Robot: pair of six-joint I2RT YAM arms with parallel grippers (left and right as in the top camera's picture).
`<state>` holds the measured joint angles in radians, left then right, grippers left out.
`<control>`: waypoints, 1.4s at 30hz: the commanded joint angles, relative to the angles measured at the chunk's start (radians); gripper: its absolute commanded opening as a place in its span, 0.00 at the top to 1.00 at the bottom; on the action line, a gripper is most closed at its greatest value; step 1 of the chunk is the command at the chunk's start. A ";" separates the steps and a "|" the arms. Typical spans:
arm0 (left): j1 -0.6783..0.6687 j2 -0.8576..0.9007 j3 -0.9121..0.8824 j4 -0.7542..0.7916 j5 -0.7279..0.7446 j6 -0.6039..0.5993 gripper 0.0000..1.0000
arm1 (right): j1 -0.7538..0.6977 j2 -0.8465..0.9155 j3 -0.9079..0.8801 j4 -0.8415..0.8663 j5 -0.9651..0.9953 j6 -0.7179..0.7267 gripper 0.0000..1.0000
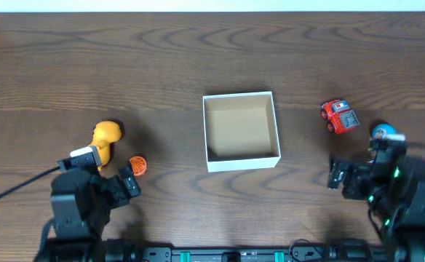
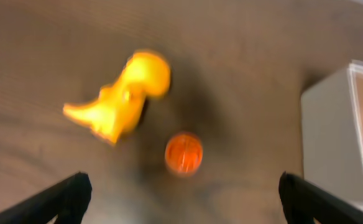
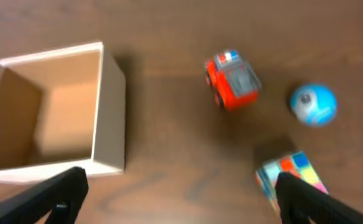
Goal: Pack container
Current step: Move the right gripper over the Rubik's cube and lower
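Observation:
The container, a white square box with a brown inside, stands empty at the table's middle; it also shows in the left wrist view and the right wrist view. A yellow dinosaur toy and an orange ball lie left of it. A red toy car, a blue ball and a multicoloured cube lie right of it. My left gripper is open above the table near the orange ball. My right gripper is open, its right finger by the cube.
The brown wooden table stretches behind the container. A black cable runs from the left arm toward the left edge.

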<state>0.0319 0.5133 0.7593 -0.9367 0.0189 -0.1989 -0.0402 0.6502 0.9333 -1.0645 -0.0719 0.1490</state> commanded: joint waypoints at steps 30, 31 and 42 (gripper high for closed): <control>-0.008 0.091 0.070 -0.094 0.023 -0.028 0.02 | -0.266 0.787 0.421 -0.226 0.115 -0.565 0.01; -0.008 0.091 0.070 -0.095 0.023 -0.028 0.02 | -0.269 0.798 0.418 -0.225 0.122 -0.568 0.01; -0.009 0.091 0.070 -0.093 0.023 -0.028 0.02 | -0.350 0.862 0.245 -0.063 0.146 -0.674 0.01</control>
<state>0.0250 0.6025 0.8070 -1.0290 0.0315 -0.2138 -0.3473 1.5051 1.2316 -1.1572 0.0555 -0.4828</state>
